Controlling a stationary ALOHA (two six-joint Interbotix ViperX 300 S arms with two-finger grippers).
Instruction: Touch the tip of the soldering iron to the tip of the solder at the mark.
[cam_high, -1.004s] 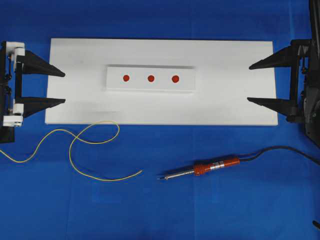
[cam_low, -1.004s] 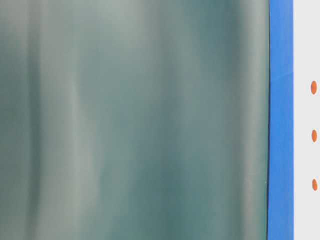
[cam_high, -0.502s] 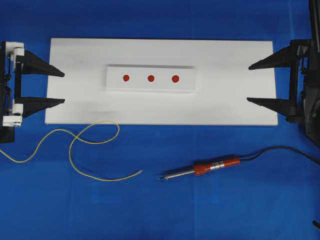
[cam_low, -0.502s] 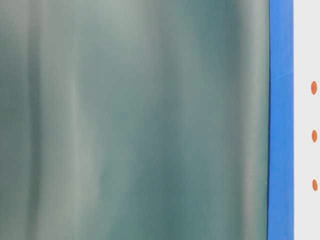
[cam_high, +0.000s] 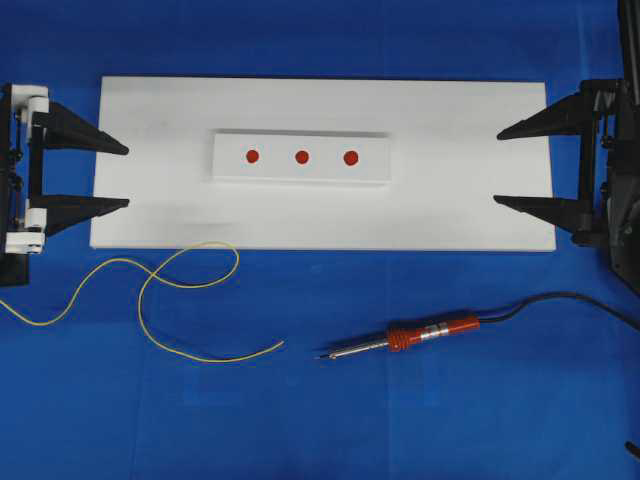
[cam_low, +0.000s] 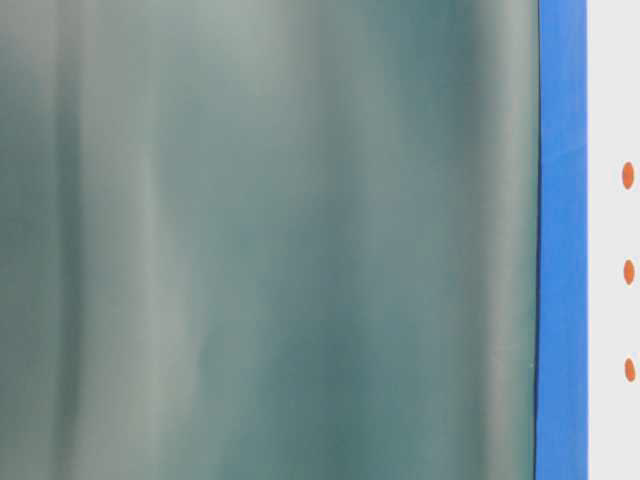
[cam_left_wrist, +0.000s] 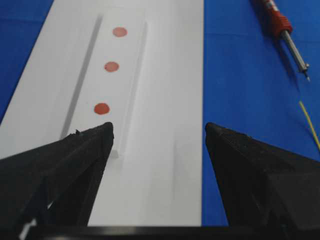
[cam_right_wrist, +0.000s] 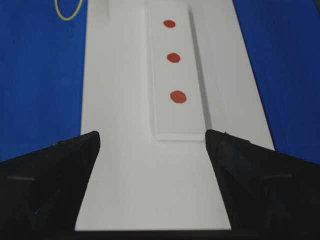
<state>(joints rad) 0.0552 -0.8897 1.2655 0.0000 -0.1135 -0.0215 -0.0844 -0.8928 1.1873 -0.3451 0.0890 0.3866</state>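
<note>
The soldering iron (cam_high: 420, 336) lies on the blue cloth in front of the white board, its thin metal tip (cam_high: 322, 356) pointing left and its black cord running right. The yellow solder (cam_high: 160, 290) curls on the cloth at the front left, its free end (cam_high: 281, 343) a short way left of the iron's tip. Three red marks (cam_high: 301, 157) sit in a row on a raised white strip. My left gripper (cam_high: 126, 176) stands open at the board's left end, nothing between its fingers. At the right end my right gripper (cam_high: 498, 166) is open and empty too.
The white board (cam_high: 450, 210) covers the middle of the blue table; the raised strip (cam_high: 375, 170) lies along its centre. The iron's black cord (cam_high: 560, 298) trails off to the right edge. The table-level view is mostly a blurred grey-green surface.
</note>
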